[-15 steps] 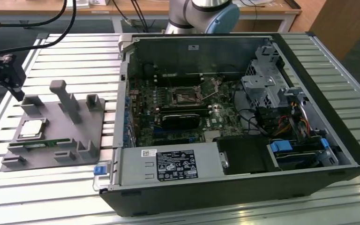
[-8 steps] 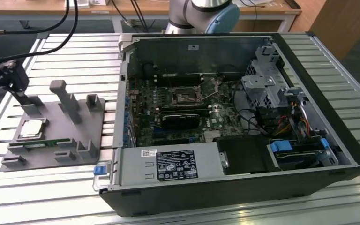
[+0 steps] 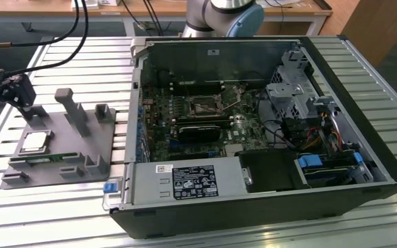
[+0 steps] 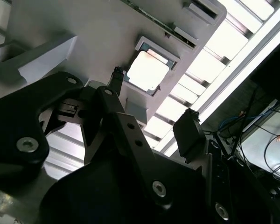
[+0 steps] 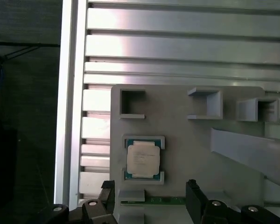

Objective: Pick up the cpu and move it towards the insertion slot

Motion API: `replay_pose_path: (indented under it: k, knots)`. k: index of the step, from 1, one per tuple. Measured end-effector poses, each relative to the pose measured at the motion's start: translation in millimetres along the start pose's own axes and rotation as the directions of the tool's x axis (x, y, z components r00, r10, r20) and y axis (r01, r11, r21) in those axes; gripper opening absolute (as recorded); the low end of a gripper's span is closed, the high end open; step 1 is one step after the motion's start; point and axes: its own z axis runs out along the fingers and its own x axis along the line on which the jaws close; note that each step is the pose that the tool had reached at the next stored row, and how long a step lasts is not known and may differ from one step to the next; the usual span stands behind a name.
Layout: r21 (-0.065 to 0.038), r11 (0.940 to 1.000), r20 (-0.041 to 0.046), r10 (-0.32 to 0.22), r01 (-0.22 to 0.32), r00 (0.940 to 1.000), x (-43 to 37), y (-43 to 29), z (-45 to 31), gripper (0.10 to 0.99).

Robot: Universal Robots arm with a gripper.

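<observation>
The cpu lies flat, metal top up, in a shallow seat on the grey plate. It is just ahead of the fingers and does not touch them. It is slightly oblong, and its edges run in line with the plate's edges. Low brackets hug two opposite edges. The other two edges are free, with bare plate beside them. The fingers are released, spread wider than the cpu and grasping nothing. A green memory stick lies in its groove across the gap between them, on the near side of the cpu.

In the exterior view the fingers hang above the plate, near the cpu. The plate rests on a slatted desk beside an open computer case. The insertion slot sits on the board inside the case. It is well apart from the fingers, toward the exterior view's right, with the plate's grey uprights standing between.
</observation>
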Motion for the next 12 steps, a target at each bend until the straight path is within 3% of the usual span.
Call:
replay_pose_path:
  k: [8,12]
  knots:
    - [-0.011,0.9999,0.0002,0.0,0.0,1.0,0.1,-0.5,14.1,0.706]
    - [-0.011,0.9999,0.0003,0.0,0.0,1.0,0.5,-0.7,21.3,0.706]
